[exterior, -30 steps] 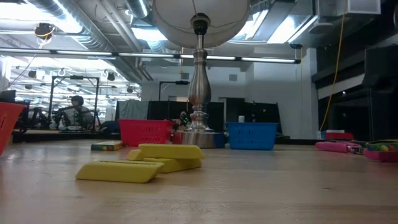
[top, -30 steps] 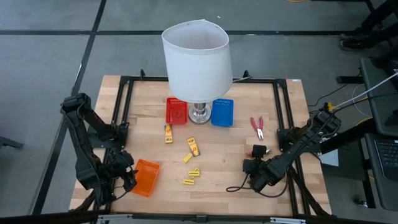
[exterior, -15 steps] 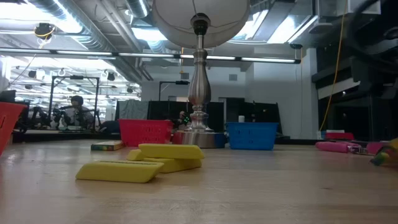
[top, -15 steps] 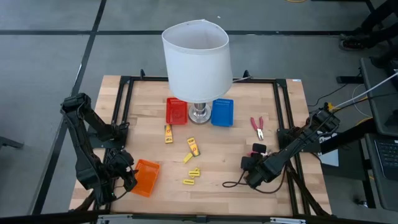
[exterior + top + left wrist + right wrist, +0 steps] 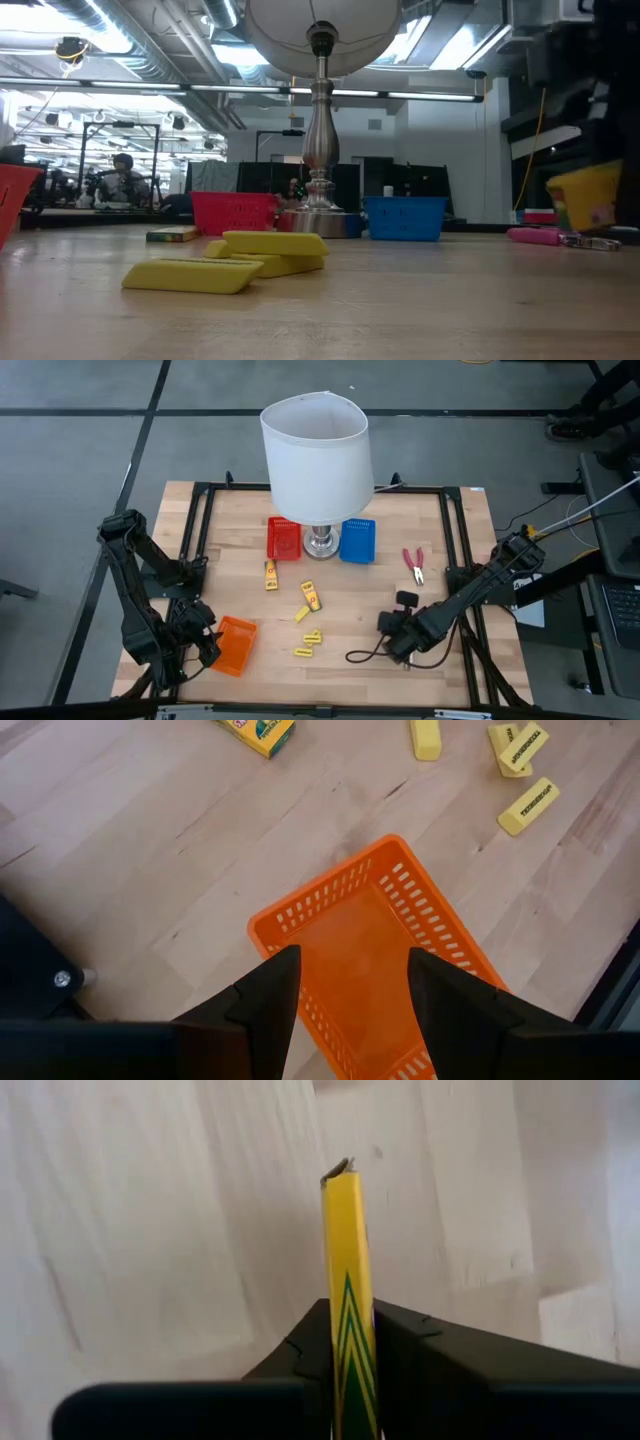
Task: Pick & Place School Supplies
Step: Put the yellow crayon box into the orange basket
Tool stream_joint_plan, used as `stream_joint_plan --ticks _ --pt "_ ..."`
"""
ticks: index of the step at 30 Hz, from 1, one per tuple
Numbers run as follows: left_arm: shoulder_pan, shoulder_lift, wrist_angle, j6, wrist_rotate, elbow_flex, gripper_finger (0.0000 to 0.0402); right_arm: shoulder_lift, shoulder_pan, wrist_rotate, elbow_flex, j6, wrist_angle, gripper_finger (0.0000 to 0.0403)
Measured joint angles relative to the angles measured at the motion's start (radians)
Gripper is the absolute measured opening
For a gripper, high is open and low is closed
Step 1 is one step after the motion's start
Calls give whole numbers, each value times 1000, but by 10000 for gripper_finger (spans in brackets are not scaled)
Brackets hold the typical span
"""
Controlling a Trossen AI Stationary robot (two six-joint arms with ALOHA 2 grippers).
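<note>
The right gripper (image 5: 352,1370) is pinching a thin yellow packet (image 5: 346,1280) between its two dark fingers (image 5: 300,1350), and the packet is sticking straight out past the tips, off the table (image 5: 350,645) at about five o'clock from the lamp (image 5: 315,455). The left gripper (image 5: 345,990) is waiting with its fingers spread apart over the orange basket (image 5: 375,950) at about seven o'clock. The other yellow pieces (image 5: 308,643) are lying flat near the middle of the table, well apart from both grippers, and the red-handled pliers (image 5: 413,563) are lying at about four o'clock from the lamp.
</note>
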Motion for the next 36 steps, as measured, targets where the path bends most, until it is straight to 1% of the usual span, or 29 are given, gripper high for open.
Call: stream_joint_plan --ticks 7,11,13,16,19,21,24,26,29,31,33,35,36 --pt "0 0 0 0 -20 0 182 0 -11 115 84 -6 1 59" --pt "0 0 0 -1 -31 0 182 0 -33 205 161 -77 45 40" --pt "1 0 -3 -18 -48 0 182 0 -59 248 199 -123 88 35" --pt "2 0 -9 -69 -68 0 182 -1 -118 308 247 -151 161 35" --pt "1 0 -18 -133 -69 0 182 -1 -188 316 272 -140 215 41" --pt "0 0 -15 -153 -75 0 182 -1 -230 294 284 -132 268 47" --pt "-4 -1 22 -120 -111 0 182 -1 -267 236 286 -208 402 47" --pt "-4 -4 37 -105 -164 0 182 -1 -277 185 286 -276 519 43" --pt "-4 -36 57 -104 -277 0 182 -1 -292 67 286 -363 658 42" --pt "-4 -68 63 -105 -359 0 182 -1 -303 5 286 -386 696 42" --pt "-4 -109 78 -101 -421 0 182 -1 -315 -55 286 -395 695 42" --pt "-3 -151 101 -62 -451 0 182 0 -329 -119 286 -412 698 42" --pt "4 -171 130 -13 -456 0 182 0 -337 -152 286 -419 709 42"
